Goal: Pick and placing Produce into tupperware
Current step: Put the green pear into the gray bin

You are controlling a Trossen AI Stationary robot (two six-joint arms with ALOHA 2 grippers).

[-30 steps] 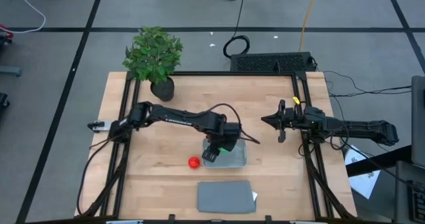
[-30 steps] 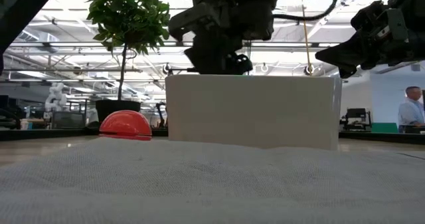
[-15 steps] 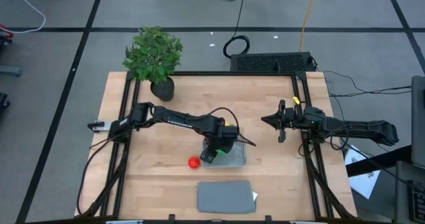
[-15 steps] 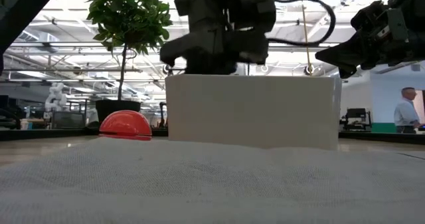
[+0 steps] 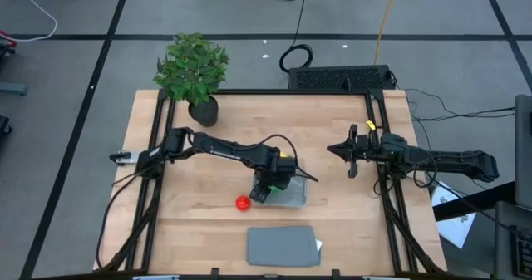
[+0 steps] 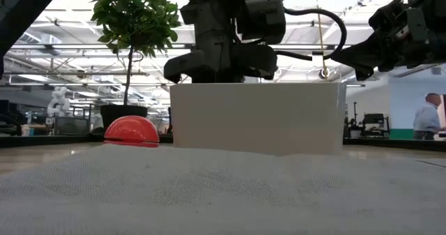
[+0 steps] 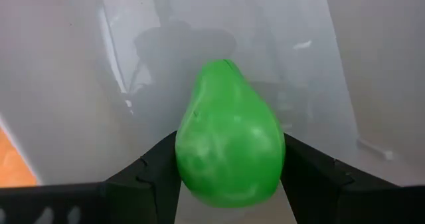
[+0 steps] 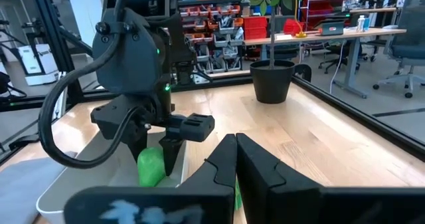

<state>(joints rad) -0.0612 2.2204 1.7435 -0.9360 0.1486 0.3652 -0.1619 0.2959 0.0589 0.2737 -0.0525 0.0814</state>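
Note:
The green fruit (image 7: 229,134) is between the fingers of my left gripper (image 5: 263,192), inside the left end of the clear tupperware tub (image 5: 293,195). The tub stands on the table's middle; in the low view (image 6: 258,116) it hides the fingers. The right wrist view shows the fruit (image 8: 151,167) just within the tub's rim (image 8: 66,184). The red ball (image 5: 242,203) lies on the table left of the tub. The yellow fruit does not show plainly. My right gripper (image 5: 349,151) is shut and empty, hovering right of the tub. My left gripper pinches the green fruit by its two opposite sides (image 7: 186,151) between its two fingers (image 7: 156,164). The fingers come from above, pointing down into the tub. The fruit's narrow end points away from the wrist. Whether the fruit rests on the tub's floor, I cannot tell.
A folded grey cloth (image 5: 283,245) lies near the table's front edge. A potted plant (image 5: 193,68) stands at the far left corner. Black frame rails (image 5: 158,147) run along the table's left and right sides. A person (image 6: 426,116) is in the room beyond.
My left gripper has gone down into the tub with the green fruit, still shut on it. The tub has slid a little toward the table's left edge.

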